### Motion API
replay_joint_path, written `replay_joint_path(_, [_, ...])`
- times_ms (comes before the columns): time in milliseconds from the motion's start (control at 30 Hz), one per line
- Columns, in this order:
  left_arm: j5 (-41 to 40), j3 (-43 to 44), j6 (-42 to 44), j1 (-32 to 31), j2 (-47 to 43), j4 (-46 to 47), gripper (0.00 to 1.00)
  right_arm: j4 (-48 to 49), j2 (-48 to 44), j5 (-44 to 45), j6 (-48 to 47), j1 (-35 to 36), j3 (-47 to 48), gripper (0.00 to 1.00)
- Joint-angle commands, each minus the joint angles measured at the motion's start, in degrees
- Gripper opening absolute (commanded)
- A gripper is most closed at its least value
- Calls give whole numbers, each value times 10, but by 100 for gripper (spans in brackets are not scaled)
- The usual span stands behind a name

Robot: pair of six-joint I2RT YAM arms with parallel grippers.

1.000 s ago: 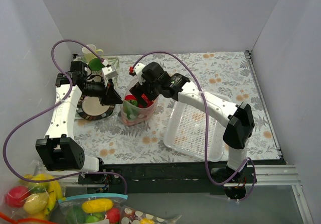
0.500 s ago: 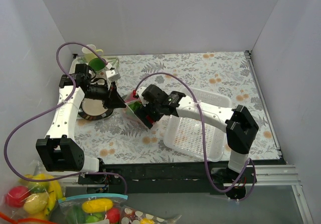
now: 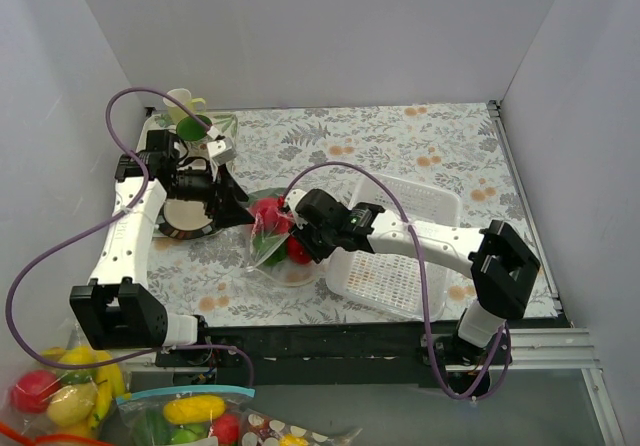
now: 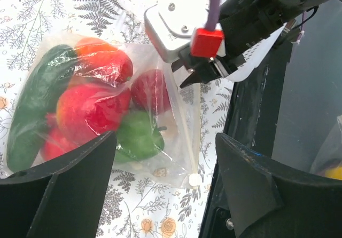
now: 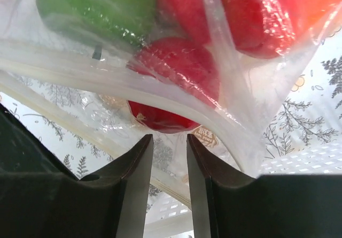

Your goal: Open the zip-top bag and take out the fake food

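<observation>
The zip-top bag lies on its side on the flowered table, its whitish zip strip and slider toward the front edge. The fake food is inside it: red pieces, a green pepper and a long green vegetable. My left gripper hovers above the bag's left end, jaws wide open and holding nothing. My right gripper is low at the bag's mouth. Its fingers stand a narrow gap apart right in front of the curved zip strip, with clear film showing through the gap.
A white basket sits right of the bag, under the right arm. A dark-rimmed plate and a green cup are at the back left. Off the table at the bottom left lie more bags of plastic fruit.
The bag, held upright by the left gripper a second ago, now lies tipped over nearer the front. The left gripper has opened and let it go. The right gripper came down and narrowed.
</observation>
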Motion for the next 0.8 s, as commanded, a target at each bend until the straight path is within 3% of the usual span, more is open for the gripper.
replay_joint_path(0, [0, -16, -30, 2, -4, 60, 75, 49, -30, 16, 10, -3, -20, 43])
replay_joint_path(33, [-10, -20, -43, 2, 1, 79, 75, 52, -30, 13, 12, -2, -24, 45])
replay_joint_path(67, [-17, -28, -74, 2, 7, 130, 75, 56, -29, 10, 15, -1, -29, 63])
replay_joint_path(100, [-24, -30, -94, 2, 24, 158, 75, 60, -31, 12, 19, 3, -43, 72])
replay_joint_path(233, [-53, -19, -175, 2, 95, 275, 73, 96, -33, 45, 44, 26, -76, 98])
replay_joint_path(500, [-54, 72, -206, -6, 261, 275, 70, 185, -3, 169, 63, 76, -109, 98])
replay_joint_path(767, [-85, 24, -144, -42, 263, 217, 72, 273, 32, 282, 18, 80, -124, 98])
